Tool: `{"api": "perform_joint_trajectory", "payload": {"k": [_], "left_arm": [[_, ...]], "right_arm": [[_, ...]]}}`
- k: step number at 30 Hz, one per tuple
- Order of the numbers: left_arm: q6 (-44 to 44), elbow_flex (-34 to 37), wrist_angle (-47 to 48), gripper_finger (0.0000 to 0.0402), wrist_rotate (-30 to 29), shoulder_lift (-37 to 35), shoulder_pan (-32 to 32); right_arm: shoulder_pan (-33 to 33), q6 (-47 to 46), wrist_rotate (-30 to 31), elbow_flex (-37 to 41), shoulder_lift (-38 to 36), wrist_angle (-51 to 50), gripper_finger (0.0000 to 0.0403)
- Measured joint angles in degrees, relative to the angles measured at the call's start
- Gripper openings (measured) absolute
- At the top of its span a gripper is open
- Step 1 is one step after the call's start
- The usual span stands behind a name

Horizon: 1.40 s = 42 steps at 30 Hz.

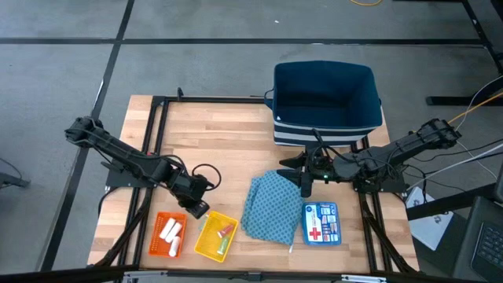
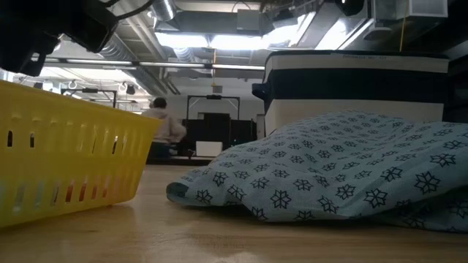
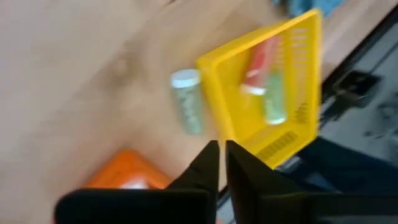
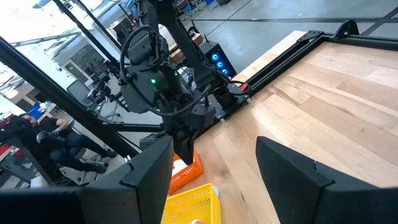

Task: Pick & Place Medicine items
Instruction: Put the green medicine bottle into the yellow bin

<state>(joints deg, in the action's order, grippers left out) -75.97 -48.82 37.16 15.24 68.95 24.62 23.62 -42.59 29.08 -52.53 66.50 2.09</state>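
A light-green bottle with a white cap (image 3: 188, 102) lies on its side on the wood, just outside the yellow basket (image 3: 311, 74). Inside the basket lie a pinkish-red stick (image 3: 261, 59) and a green piece (image 3: 273, 99). They also show in the high view, in the yellow basket (image 1: 206, 248). White tubes (image 1: 171, 233) lie in the orange tray (image 1: 159, 245). My left gripper (image 3: 222, 158) is shut, in the air between the two trays, above the basket's corner (image 1: 197, 207). My right gripper (image 1: 305, 182) is open and empty above the blue patterned cloth's far right edge (image 4: 214, 180). My left gripper's shut fingertips (image 3: 211, 152) are well above the yellow basket's rim near one corner (image 3: 219, 127).
A blue patterned cloth (image 1: 271, 208) lies in the middle of the table's near half, with a first-aid card (image 1: 321, 223) to its right. A dark blue bin with a striped base (image 1: 326, 101) stands at the far edge. Black frame rails run along the table's sides.
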Motion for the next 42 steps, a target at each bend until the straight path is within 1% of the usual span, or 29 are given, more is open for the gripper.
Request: {"api": "perform_joint_trajectory", "payload": {"k": [3,7,12,16,22,27,34,38,42], "left_arm": [[3.14,0.0,1.19,0.0004,0.05,0.63,0.0],[5.71,0.0,1.64,0.0003,0.95,1.96,0.0],[8.51,0.0,1.62,0.0001,3.73,5.23,0.04],[10.62,0.0,1.22,0.0002,4.68,7.78,0.07],[10.36,0.0,-0.99,0.0002,6.4,10.01,0.21],[6.6,-0.08,-7.03,0.0002,7.02,12.69,1.21],[4.78,-4.29,-7.22,0.0002,9.92,18.95,2.03],[4.78,-7.32,-7.27,0.0003,10.05,22.47,1.83],[6.81,-10.71,-8.9,0.0002,9.9,25.35,0.08]], "right_arm": [[0.0,-0.04,0.0,0.0,0.0,0.0,0.0231],[-0.01,-0.26,0.0,0.0,0.0,0.0,0.0231],[-0.02,-0.28,0.0,0.0,0.0,0.01,0.0231],[0.0,-0.28,0.0,0.0,-0.01,0.01,0.0231],[-0.02,-0.26,0.0,0.0,0.0,0.0,0.0231],[-0.01,-0.26,0.01,0.0,0.0,-0.02,0.0231],[-0.02,0.23,0.01,0.0,0.0,-0.03,0.0231],[-0.01,0.59,0.0,0.0,0.0,-0.03,0.0231],[-0.01,0.59,0.0,0.0,0.0,-0.04,0.0231]]}}
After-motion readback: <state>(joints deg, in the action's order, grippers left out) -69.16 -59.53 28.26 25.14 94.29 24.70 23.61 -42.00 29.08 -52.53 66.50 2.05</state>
